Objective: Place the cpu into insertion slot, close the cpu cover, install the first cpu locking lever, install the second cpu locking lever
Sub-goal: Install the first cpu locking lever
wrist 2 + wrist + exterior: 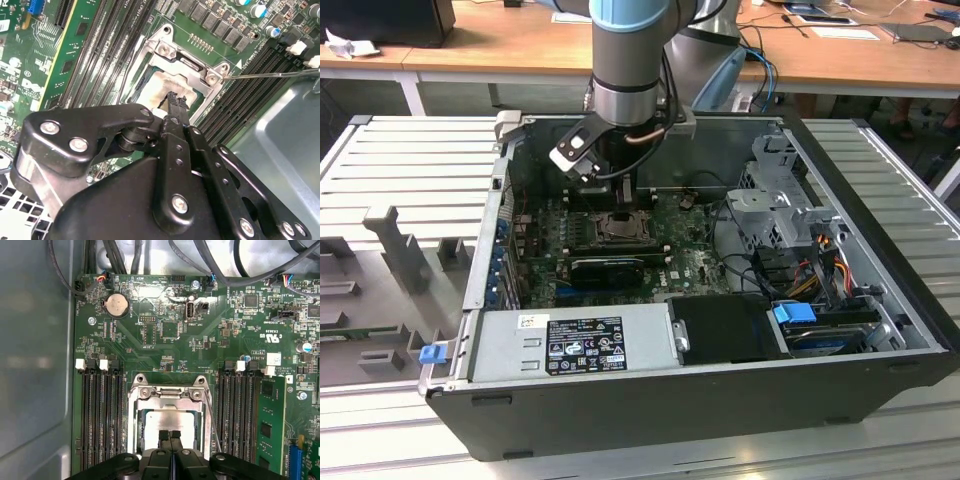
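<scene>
The cpu (172, 419) lay flat in the insertion slot (620, 227), directly beneath the pincer (170, 434), with its pale metal top facing up at the tips. Being square, it had no real long axis. Its edges ran parallel to the black memory slots (102, 415) that flanked the pincer on both sides.

The pincer was closed, its two tips pressed together with nothing between them. They hung at or on the chip's top; I could not tell whether they touched it.

Around the chip the cpu cover (200, 422) appeared to lie flat, its opening framing the metal top. I judged the first two steps done, though it was not clear whether the cover was fully seated. A thin wire locking lever (270, 75) stuck out from the socket corner just beyond the tips and ran out over the memory slots. It looked unlatched, so the lever steps seemed left to do.

Further out lay the green circuit board (170, 350), inside an open computer case (880, 330).
</scene>
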Available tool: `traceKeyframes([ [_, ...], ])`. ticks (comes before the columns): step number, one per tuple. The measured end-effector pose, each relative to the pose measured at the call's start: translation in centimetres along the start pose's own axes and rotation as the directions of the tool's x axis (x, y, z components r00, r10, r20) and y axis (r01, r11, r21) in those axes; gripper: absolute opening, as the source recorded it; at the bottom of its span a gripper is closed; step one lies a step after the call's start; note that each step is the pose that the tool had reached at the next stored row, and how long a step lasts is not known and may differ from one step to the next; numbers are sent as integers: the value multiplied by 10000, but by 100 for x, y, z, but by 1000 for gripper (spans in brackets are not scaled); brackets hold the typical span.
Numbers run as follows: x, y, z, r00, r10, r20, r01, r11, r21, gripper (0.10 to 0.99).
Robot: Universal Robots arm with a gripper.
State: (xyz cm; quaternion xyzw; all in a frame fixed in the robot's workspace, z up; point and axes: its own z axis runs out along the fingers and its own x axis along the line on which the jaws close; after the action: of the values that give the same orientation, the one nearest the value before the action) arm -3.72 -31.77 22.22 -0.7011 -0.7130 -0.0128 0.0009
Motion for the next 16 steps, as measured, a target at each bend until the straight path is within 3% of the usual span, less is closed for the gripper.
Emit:
traceKeyframes([
  [16, 2, 2, -93, 10000, 0, -1, 0, 10000, -1, 106],
])
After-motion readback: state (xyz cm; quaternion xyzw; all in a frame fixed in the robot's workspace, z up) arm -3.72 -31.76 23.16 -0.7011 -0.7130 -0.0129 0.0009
